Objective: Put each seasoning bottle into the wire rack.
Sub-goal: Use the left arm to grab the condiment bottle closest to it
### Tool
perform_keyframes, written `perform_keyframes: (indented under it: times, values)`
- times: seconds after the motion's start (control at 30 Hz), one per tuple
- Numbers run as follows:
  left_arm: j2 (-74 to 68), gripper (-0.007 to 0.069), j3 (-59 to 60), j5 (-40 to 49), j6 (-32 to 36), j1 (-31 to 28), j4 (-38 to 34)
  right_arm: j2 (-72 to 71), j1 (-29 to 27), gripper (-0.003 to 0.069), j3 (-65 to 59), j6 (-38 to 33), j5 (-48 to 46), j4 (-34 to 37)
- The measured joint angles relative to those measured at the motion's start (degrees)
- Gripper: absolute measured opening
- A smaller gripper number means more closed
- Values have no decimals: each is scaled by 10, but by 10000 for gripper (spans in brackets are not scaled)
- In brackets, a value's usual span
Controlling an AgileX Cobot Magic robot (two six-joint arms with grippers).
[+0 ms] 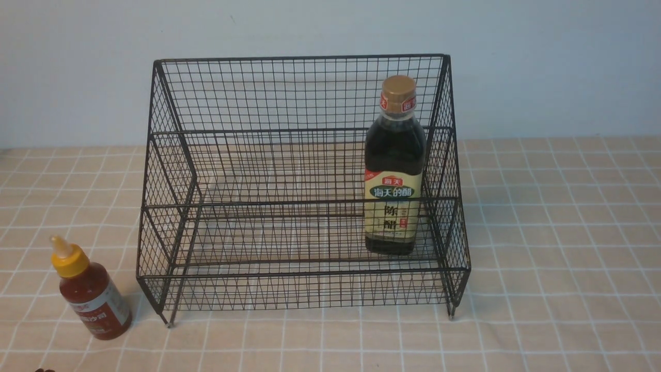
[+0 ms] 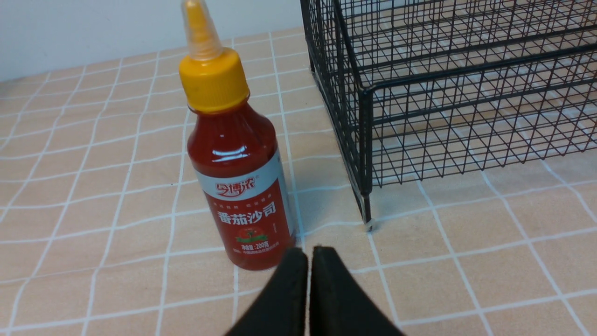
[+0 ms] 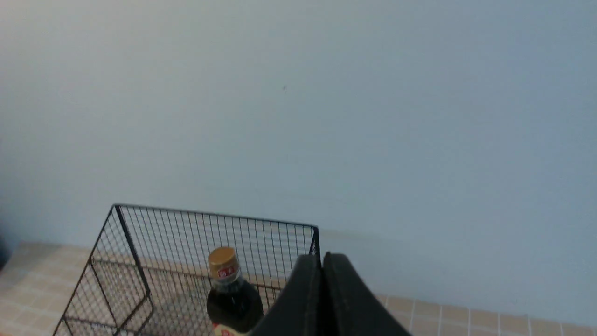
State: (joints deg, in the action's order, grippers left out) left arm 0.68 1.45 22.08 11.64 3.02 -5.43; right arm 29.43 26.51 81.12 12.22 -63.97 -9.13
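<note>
Counter (image 1: 568, 232) covered in a peach cloth with a white grid; pale blue-grey wall (image 1: 77, 62) behind it.

Large black wire-mesh stepped rack (image 1: 299, 103) stands mid-counter with its tall back toward the wall, sloped sides and low front rails. It is also seen in the left wrist view (image 2: 443, 93) and the right wrist view (image 3: 186, 228).

Tall dark-liquid bottle with gold cap and beige label (image 1: 393, 170) is inside the rack. It stands upright on the lower step at the rack's right end, just beside the right side wall. Its gold cap rises well above the front rails but stays below the top edge of the back. The right wrist view shows its cap and shoulder (image 3: 228, 284) in front of the back mesh.

Short red-sauce squeeze bottle with yellow nozzle cap (image 1: 90, 289) is outside the rack. It stands on the cloth just left of the rack's front-left leg, apart from the wire. The left wrist view shows it upright with the label facing the camera (image 2: 238, 186).

Left fingers (image 2: 284, 294): black pads pressed together, nothing between them. Their tips sit well above the cloth, on the near side of the red-sauce bottle; contact with the bottle cannot be judged.

Right fingers (image 3: 298, 303): also closed pad to pad, gripping nothing. They are well clear of the dark bottle, with the rack's upper right corner behind them and mostly wall in view. Neither pair shows clearly in the front view.
</note>
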Motion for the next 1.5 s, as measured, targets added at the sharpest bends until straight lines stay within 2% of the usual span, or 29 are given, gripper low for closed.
perform_keyframes:
  times: [0.07,0.23,0.4,0.5,0.73,0.93,1.0,1.2,1.27,1.5]
  values:
    - [0,-7,0,0,0,0,0,-111,0,-12,-121,2,95,-12]
    - [0,-7,0,0,0,0,0,-233,0,-13,-299,9,252,-8]
    - [0,-7,0,0,0,0,0,-279,0,-13,-413,20,345,24]
    - [0,-7,0,0,0,0,0,-283,0,-13,-460,21,366,56]
    - [0,-7,0,0,0,0,0,-283,0,-13,-526,21,368,65]
    - [0,-7,0,0,0,0,0,-284,-4,-13,-610,20,371,20]
    - [0,-7,0,0,0,0,0,-284,-25,-13,-643,20,376,6]
    - [0,-7,0,0,0,0,0,-285,-148,-13,-757,20,409,-13]
    - [0,-7,0,0,0,0,0,-290,-173,-13,-792,19,425,-14]
    - [0,-7,0,0,0,0,0,-300,-216,-13,-824,19,431,-15]
